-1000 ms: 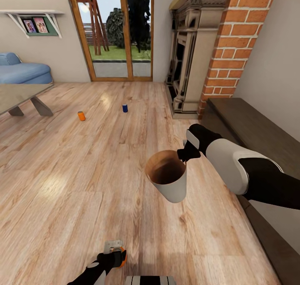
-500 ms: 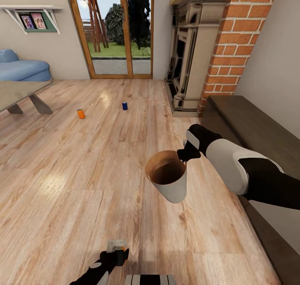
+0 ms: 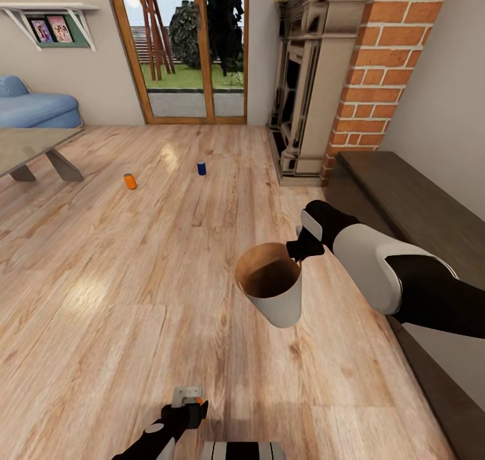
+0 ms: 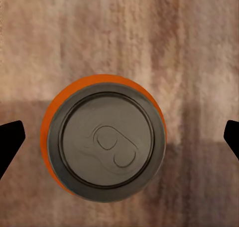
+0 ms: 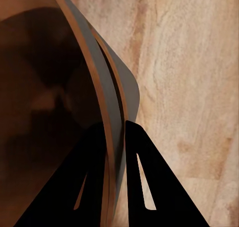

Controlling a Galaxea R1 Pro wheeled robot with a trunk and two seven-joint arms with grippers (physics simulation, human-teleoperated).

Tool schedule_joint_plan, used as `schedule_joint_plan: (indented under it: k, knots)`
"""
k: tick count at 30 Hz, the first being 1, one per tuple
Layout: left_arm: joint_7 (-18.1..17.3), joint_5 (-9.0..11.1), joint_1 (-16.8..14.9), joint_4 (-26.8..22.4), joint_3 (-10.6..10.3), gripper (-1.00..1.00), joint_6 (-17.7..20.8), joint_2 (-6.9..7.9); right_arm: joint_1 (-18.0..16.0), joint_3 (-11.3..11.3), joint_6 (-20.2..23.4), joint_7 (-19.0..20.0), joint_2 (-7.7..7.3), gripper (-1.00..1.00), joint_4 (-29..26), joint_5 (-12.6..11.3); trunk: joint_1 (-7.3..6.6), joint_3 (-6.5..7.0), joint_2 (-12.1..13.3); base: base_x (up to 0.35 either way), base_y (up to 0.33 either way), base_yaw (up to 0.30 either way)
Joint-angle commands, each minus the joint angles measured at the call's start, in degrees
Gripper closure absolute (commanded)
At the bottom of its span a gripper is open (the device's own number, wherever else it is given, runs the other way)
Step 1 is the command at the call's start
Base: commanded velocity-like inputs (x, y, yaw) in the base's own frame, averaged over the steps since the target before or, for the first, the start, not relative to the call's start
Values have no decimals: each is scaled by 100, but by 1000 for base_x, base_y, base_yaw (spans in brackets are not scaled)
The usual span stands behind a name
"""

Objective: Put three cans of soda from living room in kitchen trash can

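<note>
In the head view my right gripper [image 3: 297, 252] is shut on the rim of the trash can [image 3: 272, 291], holding the grey bin with its tan inside tilted above the floor. The right wrist view shows its fingers [image 5: 137, 162] pinching the trash can's rim [image 5: 102, 97]. My left gripper [image 3: 188, 407] hangs low over an orange soda can [image 3: 199, 401]. Seen from above, that orange can [image 4: 107, 137] stands upright between the spread fingertips [image 4: 10, 142] of my open left gripper [image 4: 119, 142]. A second orange can [image 3: 130, 181] and a dark blue can [image 3: 201, 168] stand further off on the wood floor.
A low grey-wood table [image 3: 34, 147] and blue sofa [image 3: 37, 110] stand at the left. Wood-framed glass doors [image 3: 188, 49] lie straight ahead. The dark fireplace [image 3: 303, 89], brick chimney [image 3: 384, 62] and a dark low ledge [image 3: 417, 204] line the right side.
The head camera has shifted slightly, so the far cans sit a little higher in view. My left gripper has settled over the near orange can, now covering most of it. The right arm holds still.
</note>
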Motion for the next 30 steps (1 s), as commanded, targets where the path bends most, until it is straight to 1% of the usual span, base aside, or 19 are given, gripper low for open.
schedule_joint_plan:
  k: [1, 2, 7, 30]
  knots:
    - [0, 1, 0, 0, 0, -100, 0, 2, -2, -65, 0, 16, 0, 100, -1, -88, -1, 1, 0, 0, 0, 0]
    - [0, 2, 0, 0, 0, -100, 0, 4, -2, -65, 0, 16, 0, 100, -1, -88, -1, 1, 0, 0, 0, 0]
    - [3, 4, 0, 0, 0, -100, -1, 13, -2, -65, 0, 16, -7, 100, -1, -88, 12, -110, -7, 0, 0, 0]
    - [36, 13, 0, 0, 0, -100, -9, 21, 3, -64, 0, 16, -18, 100, -1, -82, 12, -110, -7, 0, 0, 0]
